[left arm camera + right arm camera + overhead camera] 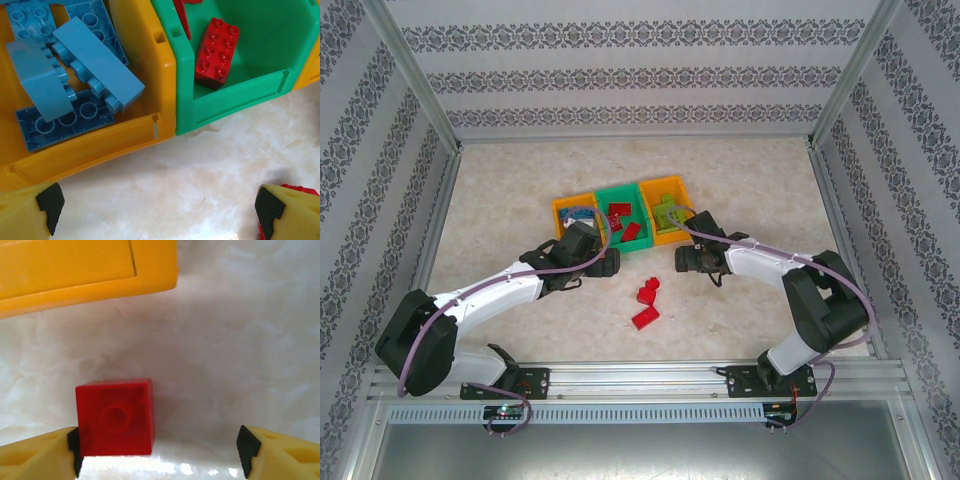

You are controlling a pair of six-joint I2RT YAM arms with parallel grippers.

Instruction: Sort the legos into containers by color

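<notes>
Jaws: left gripper [159, 211] was spread wide; right gripper [159, 450] was apart, released.
Lego: red brick [115, 417] was square, glossy, with one round mark.

Bright, even light, soft shadows on the pale table [225, 365], white glare beside the red brick [115, 417].

My left arm [485, 297] and right arm [760, 262] wear white shells over black joints, each with a purple-grey cable [448, 312] looped along it. Black brackets [515, 381] sit at my bases. My left pincer [159, 206] and right pincer [159, 447] end in yellow fingers [19, 212] faced with black pads [50, 202].
</notes>
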